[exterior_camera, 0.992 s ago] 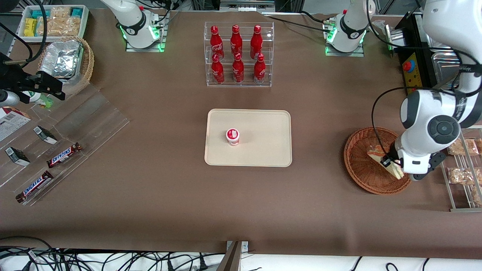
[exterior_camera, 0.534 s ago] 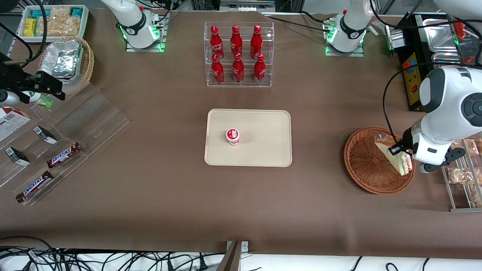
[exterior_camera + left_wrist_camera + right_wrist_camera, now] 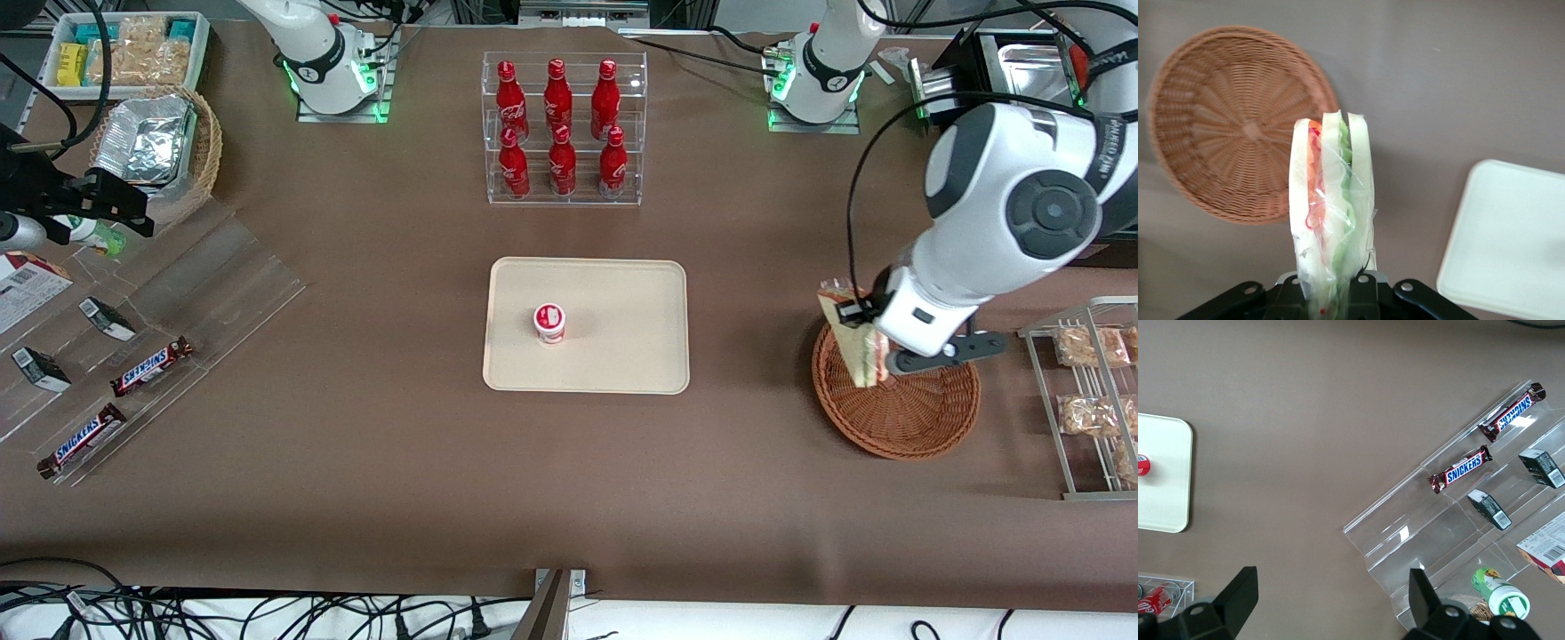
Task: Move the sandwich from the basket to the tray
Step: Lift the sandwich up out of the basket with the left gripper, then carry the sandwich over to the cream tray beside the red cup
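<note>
Front view: the pincer (image 3: 861, 348) has come up and swung toward the tray (image 3: 622, 284), and it is clamped on the sandwich (image 3: 852, 342), which half a second ago hung low inside the basket (image 3: 898, 418) and a second ago was being gripped down near the weave. Now the wedge hangs clear above the basket's rim on the tray-facing edge, nothing touching it but the fingers. The wrist camera confirms it: sandwich (image 3: 1331, 213) standing out from the pincer (image 3: 1338, 290), basket (image 3: 1218, 133) empty below and off to one side, a corner of the tray (image 3: 1511, 240) showing ahead. So the pick looks done and the carry is under way. Between pincer and tray lies bare tabletop (image 3: 756, 356), nothing to snag. On the tray a small red-and-white cup (image 3: 549, 322) sits toward the edge farthest from the pincer, leaving the nearer half open as a landing spot, I'd judge. The wire rack (image 3: 1089, 400) of snacks sits away from the travel line.
</note>
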